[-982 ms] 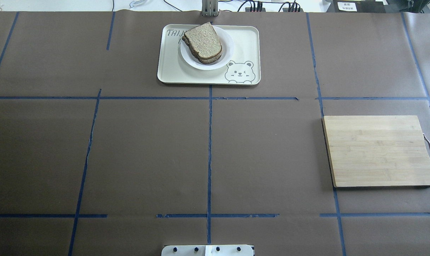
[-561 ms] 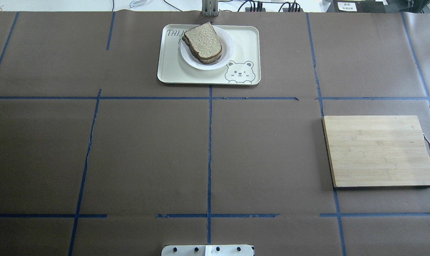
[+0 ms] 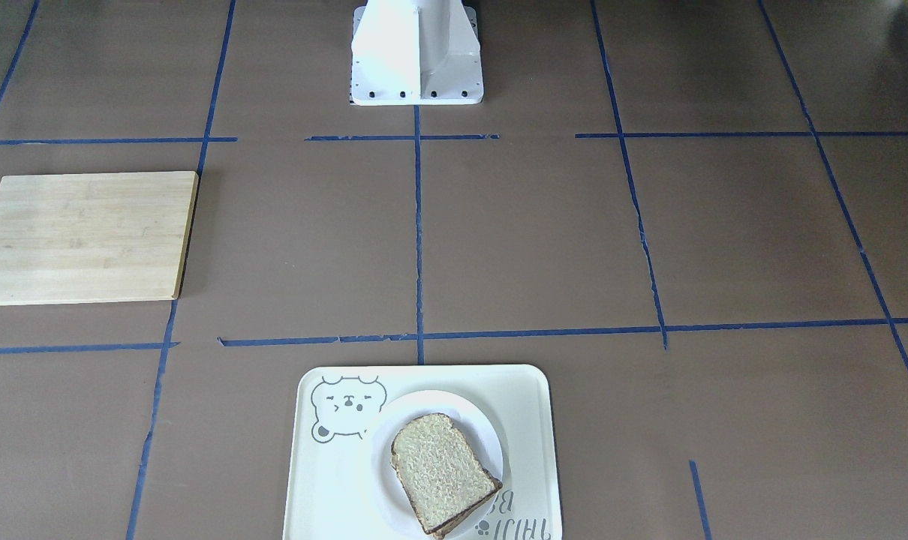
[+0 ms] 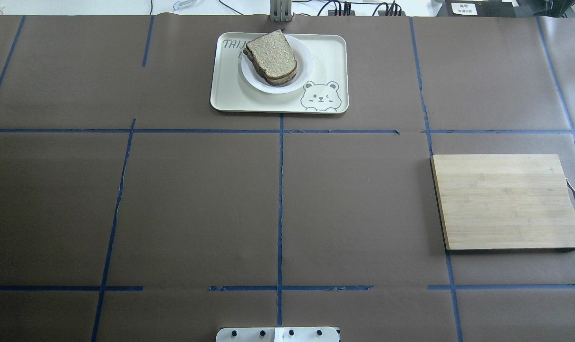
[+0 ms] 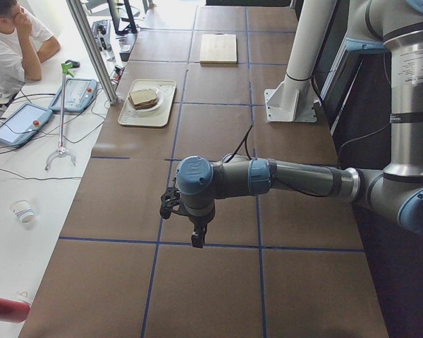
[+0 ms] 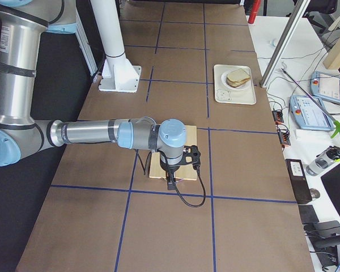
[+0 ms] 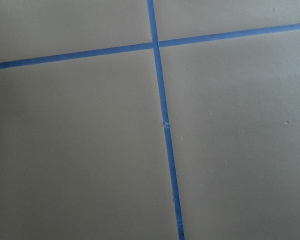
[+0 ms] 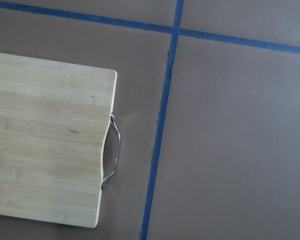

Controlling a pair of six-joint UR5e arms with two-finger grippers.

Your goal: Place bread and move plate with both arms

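One white plate [image 4: 302,72] sits on one cream tray [image 4: 328,57] at the far middle edge of the worktop [image 4: 197,199]. On the plate lies the bread [image 4: 271,51], the top slice of a small stack of at least two, while one wooden board [image 4: 506,202] lies apart on the robot's right. Of the two arms, the left hand [image 5: 195,241] hangs over bare worktop and the right hand [image 6: 171,183] hangs by the board's handle [image 8: 115,150] end, both well apart from the bread and plate; whether either hand's fingers are apart or together cannot be told.
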